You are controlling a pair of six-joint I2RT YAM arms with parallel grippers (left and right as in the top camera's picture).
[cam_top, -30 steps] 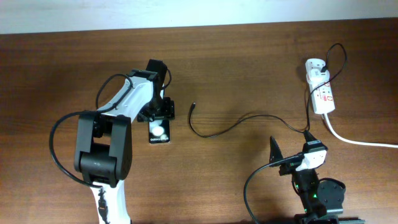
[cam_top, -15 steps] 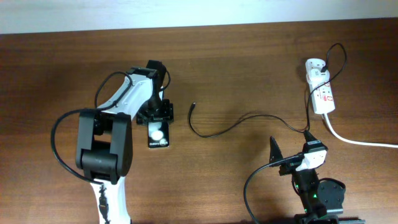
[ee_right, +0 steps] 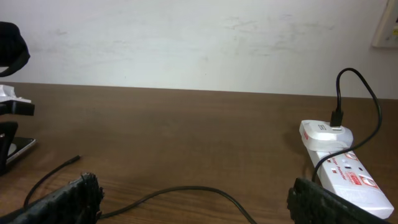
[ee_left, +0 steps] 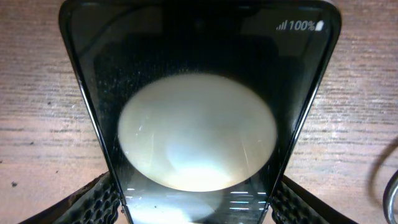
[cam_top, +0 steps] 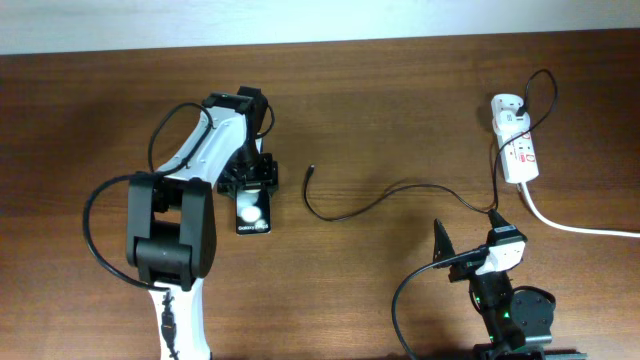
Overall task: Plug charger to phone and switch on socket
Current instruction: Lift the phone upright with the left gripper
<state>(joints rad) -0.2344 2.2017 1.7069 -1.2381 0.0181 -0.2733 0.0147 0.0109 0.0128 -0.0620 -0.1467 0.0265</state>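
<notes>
The black phone [cam_top: 253,215] is held just above the table left of centre, a round white reflection on its screen. It fills the left wrist view [ee_left: 199,124]. My left gripper [cam_top: 250,186] is shut on its far end, a finger pad against each long edge [ee_left: 196,202]. The charger's thin black cable [cam_top: 360,205] has its free tip [cam_top: 312,170] lying right of the phone, apart from it. Its white adapter [cam_top: 505,105] sits in the white socket strip [cam_top: 520,155] at the far right. My right gripper [cam_top: 470,262] is open and empty near the front edge, over the cable [ee_right: 180,190].
The thick white cord [cam_top: 575,227] runs from the socket strip off the right edge. In the right wrist view the strip [ee_right: 348,177] and adapter [ee_right: 323,132] lie ahead to the right. A white wall stands behind the table.
My left gripper has risen slightly, and the phone has moved a little with it. The right arm and the cable have not moved.
</notes>
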